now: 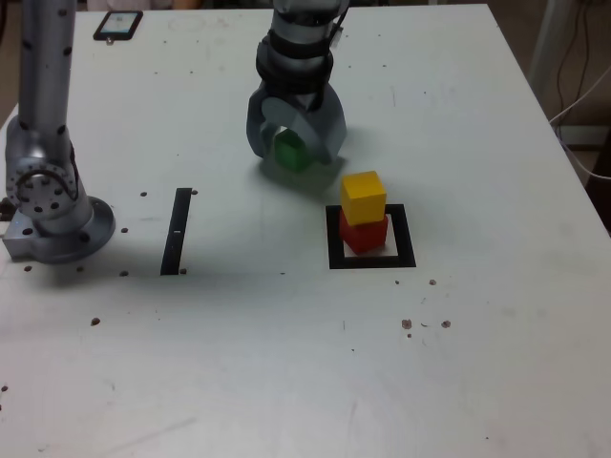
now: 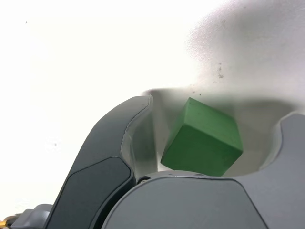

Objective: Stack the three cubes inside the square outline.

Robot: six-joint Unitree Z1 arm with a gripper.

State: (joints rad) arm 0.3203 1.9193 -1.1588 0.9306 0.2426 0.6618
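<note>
In the exterior view, a white counter carries the whole scene. The arm's grey base is bolted down at the exterior view's left, and the arm reaches in from the top edge, its claw lowered to the counter surface. The two dark grey jaws curve down on either side of the green cube, which sits on the counter between them, partly hidden by the nearer jaw. To the exterior view's right of the claw and nearer the camera lies the square outline, a thick black frame with a white centre. Inside it rests the red cube, and the yellow cube sits on top of it, turned a little against the one below. The green cube is outside the outline, near its far corner but apart from the stack. A narrow black strip lies flat between the base and the outline. A dark phone lies at the far edge of the counter.

In the wrist view, the green cube fills the middle, tilted relative to the frame, resting on the bright counter. The claw is spread: one dark finger stands clear of the cube with a gap of counter showing between them, and the other finger is likewise apart from it on the opposite side
</note>
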